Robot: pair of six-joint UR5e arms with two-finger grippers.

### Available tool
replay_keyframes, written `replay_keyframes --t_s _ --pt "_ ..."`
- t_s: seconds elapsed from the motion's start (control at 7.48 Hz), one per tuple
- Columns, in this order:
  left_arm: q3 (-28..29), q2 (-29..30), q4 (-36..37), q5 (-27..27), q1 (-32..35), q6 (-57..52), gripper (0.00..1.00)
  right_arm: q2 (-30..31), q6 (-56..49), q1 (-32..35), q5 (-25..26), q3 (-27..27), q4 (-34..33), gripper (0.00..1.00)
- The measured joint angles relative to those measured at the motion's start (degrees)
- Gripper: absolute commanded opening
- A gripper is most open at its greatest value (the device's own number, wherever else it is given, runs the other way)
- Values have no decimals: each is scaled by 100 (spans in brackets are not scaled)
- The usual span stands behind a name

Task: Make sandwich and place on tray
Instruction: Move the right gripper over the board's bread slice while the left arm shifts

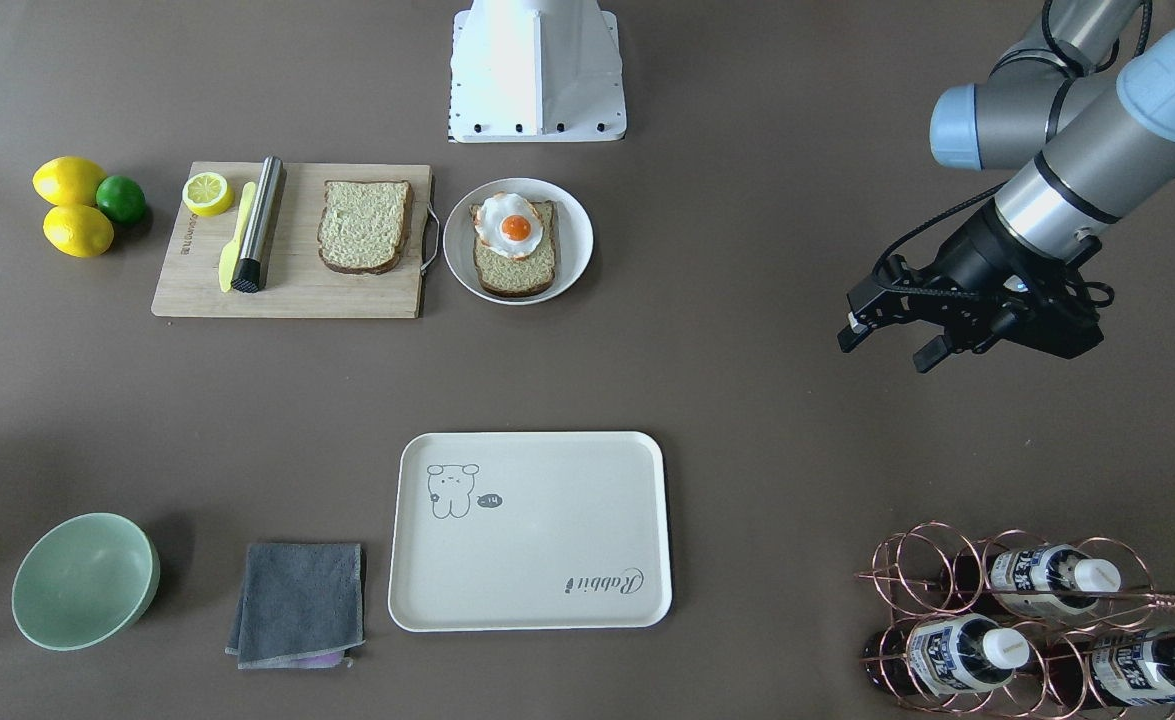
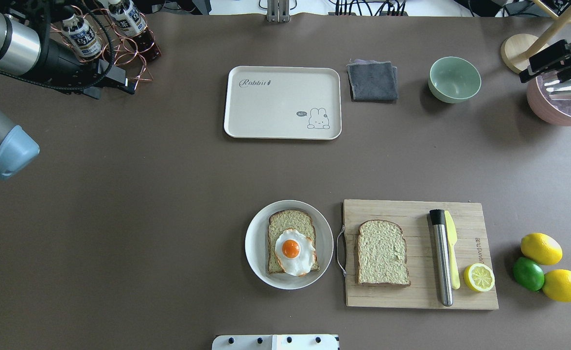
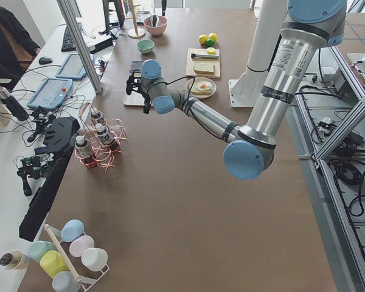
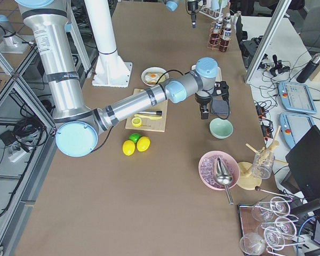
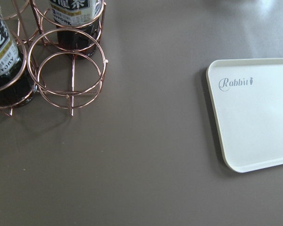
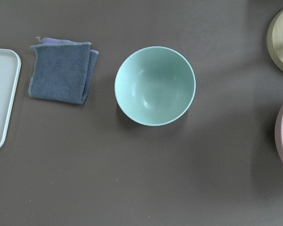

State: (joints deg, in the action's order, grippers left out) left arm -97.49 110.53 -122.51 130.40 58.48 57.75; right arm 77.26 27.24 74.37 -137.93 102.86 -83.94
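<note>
Sandwich parts lie separate on the near side of the worktop (image 2: 168,194). One bread slice (image 2: 290,221) sits on a round white plate (image 2: 253,243) near the middle, with the fried egg (image 2: 292,250) on top of it and covering its near half. The second slice (image 2: 381,253) lies flat on the wooden cutting board (image 2: 411,214) just right of the plate. The board's wire handle is just beside the plate's rim. Further right on the board are a steel cylinder (image 2: 441,262), a yellow knife (image 2: 452,253) and a halved lemon (image 2: 478,277). Two whole lemons (image 2: 541,248) and a lime (image 2: 527,273) rest on the worktop right of the board.

The tray (image 2: 275,104) lies at the far middle with nothing on it, well apart from the plate and the board. A folded grey cloth (image 2: 372,80) and a green bowl (image 2: 454,79) lie to its right.

My left fingers (image 1: 862,325) hang spread and empty over the far left, near the copper bottle rack (image 2: 120,48). My right fingers (image 2: 545,54) are at the far right by the pink bowl (image 2: 552,112), parted, with nothing between them.
</note>
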Motion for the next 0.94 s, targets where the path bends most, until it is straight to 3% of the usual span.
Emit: replay_keyframes --t_s 0.27,0.67,0.94 --pt "108 21 -516 -190 -159 561 98 29 636 -343 -4 -36 623 100" --pt "66 124 -563 -741 -424 666 98 93 1680 -1047 333 160 1268 100" --pt "-43 169 -447 -1040 -527 676 98 355 2472 -1583 485 245 2189 100"
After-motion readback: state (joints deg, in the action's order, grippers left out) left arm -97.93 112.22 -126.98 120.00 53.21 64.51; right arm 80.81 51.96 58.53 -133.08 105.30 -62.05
